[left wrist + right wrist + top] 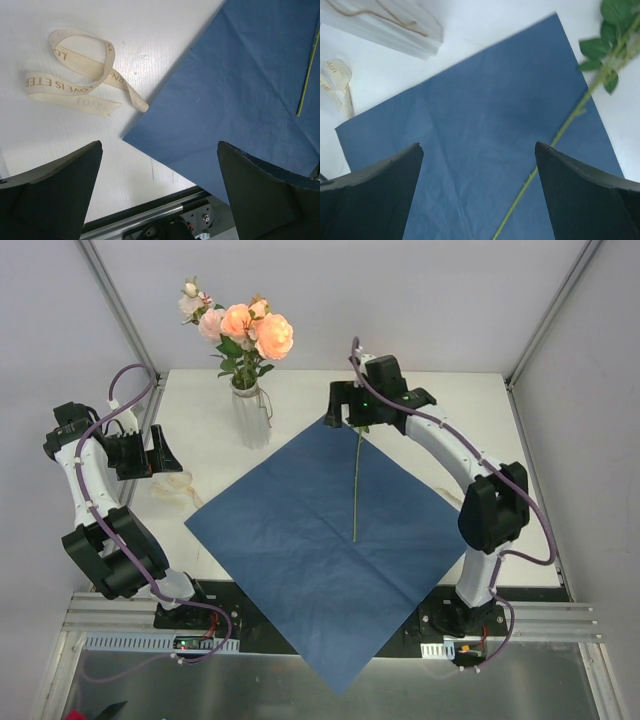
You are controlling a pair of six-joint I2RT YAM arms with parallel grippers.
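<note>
While the right end effector is hovering, fingers spread and empty, over the far corner of the dark blue square sheet of wrapping paper, the long thin green flower stem is lying loose along the sheet's middle. The left end effector, equally spread, is hanging above the cream printed ribbon on the white counter. To my eye, any pinch catching paper along with the stem is risking dragging the sheet askew.

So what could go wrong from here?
Thin stem lies loose on the blue paper; the open right gripper by its leafy end may miss it or snag paper. The paper's near corner overhangs the table edge; a drag could slide it off. The vase beside the paper could tip.
</note>
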